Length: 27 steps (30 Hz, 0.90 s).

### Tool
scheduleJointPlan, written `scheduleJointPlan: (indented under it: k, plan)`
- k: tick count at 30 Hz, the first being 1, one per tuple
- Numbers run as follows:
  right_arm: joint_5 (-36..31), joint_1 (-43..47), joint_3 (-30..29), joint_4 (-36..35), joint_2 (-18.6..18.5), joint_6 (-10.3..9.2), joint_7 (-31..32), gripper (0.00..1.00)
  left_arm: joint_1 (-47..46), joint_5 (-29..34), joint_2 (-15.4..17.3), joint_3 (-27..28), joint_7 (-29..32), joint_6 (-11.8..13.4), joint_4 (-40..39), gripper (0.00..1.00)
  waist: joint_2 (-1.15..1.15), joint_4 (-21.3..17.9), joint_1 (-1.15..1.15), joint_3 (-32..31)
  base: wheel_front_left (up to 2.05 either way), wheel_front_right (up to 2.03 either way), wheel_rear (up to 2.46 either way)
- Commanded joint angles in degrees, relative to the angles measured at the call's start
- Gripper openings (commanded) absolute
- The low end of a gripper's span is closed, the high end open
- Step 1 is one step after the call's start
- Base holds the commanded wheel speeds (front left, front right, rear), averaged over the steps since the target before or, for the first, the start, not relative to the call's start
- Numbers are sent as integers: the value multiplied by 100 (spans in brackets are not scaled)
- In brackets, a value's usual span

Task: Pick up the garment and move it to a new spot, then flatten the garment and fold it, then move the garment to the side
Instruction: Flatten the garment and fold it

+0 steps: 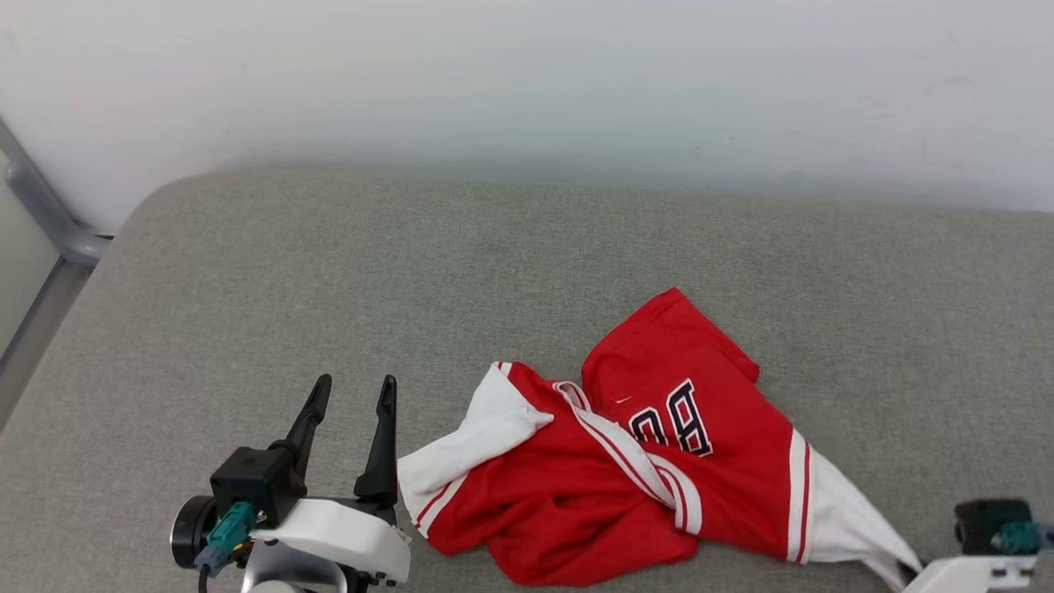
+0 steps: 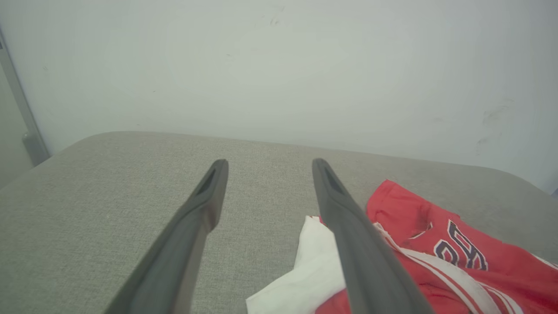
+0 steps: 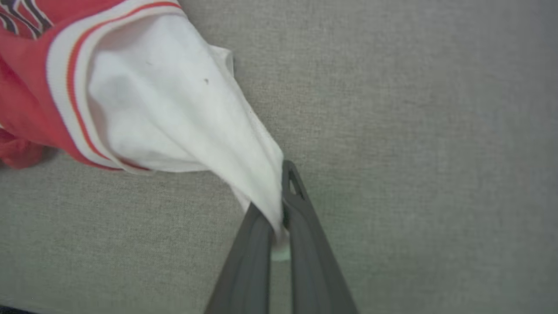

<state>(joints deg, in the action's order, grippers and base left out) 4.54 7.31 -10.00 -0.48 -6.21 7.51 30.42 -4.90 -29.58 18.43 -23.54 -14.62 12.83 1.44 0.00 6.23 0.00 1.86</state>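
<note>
The jersey (image 1: 626, 469) is lying crumpled at lower centre, the right gripper (image 3: 281, 205) pinching its white corner tight at lower right (a thin bite). The left gripper (image 1: 356, 383) is gaping empty at lower left; I'm pulling the corner fast.

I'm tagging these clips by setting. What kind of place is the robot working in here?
Probably an indoor room with a bed or couch: a grey fabric-covered cushion stands against a plain white wall, a grey metal rail beside it. The red jersey suggests laundry work.
</note>
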Motion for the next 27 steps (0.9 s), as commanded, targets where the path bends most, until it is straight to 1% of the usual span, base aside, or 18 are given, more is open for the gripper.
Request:
scheduleJointPlan:
  k: [1,3,4,5,6,9,12,15,21,24,27]
  plan:
    - [42,120,-21,140,93,-5,-83,0,62,-24,25,18,16,25,12,100,0,-28,0,0,0,0,0]
    - [85,199,-29,378,165,-5,-255,0,63,-29,39,31,18,23,17,100,0,-58,0,5,0,0,0]
    - [129,212,-28,502,196,-5,-346,6,63,-30,46,32,35,26,20,100,0,-70,0,7,0,0,0]
    - [151,199,-24,615,224,-5,-447,40,66,-39,54,33,48,30,26,100,0,-81,0,3,0,0,0]
    - [183,164,-29,693,240,-5,-572,100,69,-43,63,35,57,34,29,100,0,-91,0,2,0,0,0]
    - [276,105,-38,842,283,-4,-971,100,99,-64,85,30,76,48,44,100,0,-116,0,-37,0,0,0]
    - [396,162,-1,785,315,-4,-1407,100,119,-81,106,33,99,66,62,100,0,-128,0,-75,0,0,0]
    - [495,291,78,586,325,-4,-1756,100,162,-116,127,61,117,88,82,100,0,-145,0,-127,0,0,0]
    - [542,489,206,-54,334,-4,-2355,100,247,-201,209,99,274,157,132,100,0,-210,0,-228,0,0,0]
    - [568,512,221,-335,336,-4,-2526,100,234,-296,301,63,573,91,161,100,0,-262,0,-241,0,0,0]
    - [581,489,277,-580,336,-4,-2548,100,57,-426,483,-43,1160,-55,200,100,0,-316,0,-226,0,0,0]
